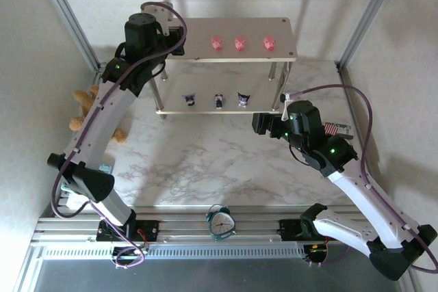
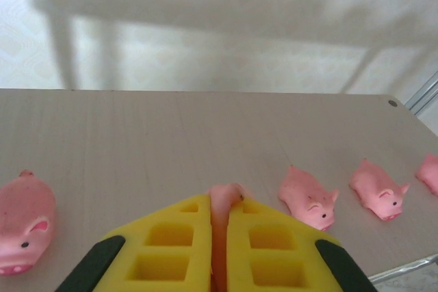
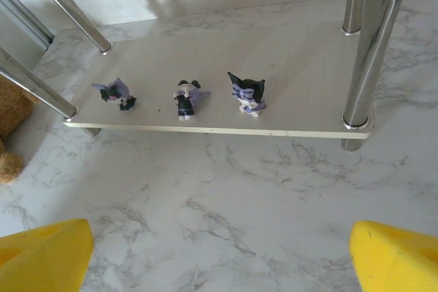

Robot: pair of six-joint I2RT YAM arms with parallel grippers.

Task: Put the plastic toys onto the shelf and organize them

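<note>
- Left jaws: shut on a pig [image 2: 224, 196]. The yellow pads [image 2: 171, 237] press it from both sides, and only its pink top shows above them.
- The held pig is over the top board [image 2: 137, 135] of the shelf [image 1: 274, 29], towards that board's left end. Whether it touches the board, I cannot tell.
- To its left on the board lies one pig [image 2: 24, 220], apart from the pads.
- To its right stand three more pigs in a row along the board's front edge: the nearest [image 2: 308, 200], the next [image 2: 376, 193], and one cut by the frame edge [image 2: 430, 172]. The overhead view shows these three spaced along the board's right half [image 1: 240, 44].
- Right jaws: wide open and empty, with one yellow pad [image 3: 48, 251] at each lower corner of the wrist view. They hover over the marble worktop [image 3: 226, 196], just off the lower board's front edge near its right corner.
- On the lower board [image 3: 294, 66] three purple figures stand in a row near the front edge: left [image 3: 116, 94], middle [image 3: 186, 98] and right [image 3: 248, 94].
- The shelf's silver front-right leg [image 3: 369, 46] stands to the right of that row.
- A teddy bear [image 1: 85, 104] lies on the worktop off the shelf's left end.
- A teal clock [image 1: 220, 222] stands at the worktop's near edge, between the arm bases.
</note>
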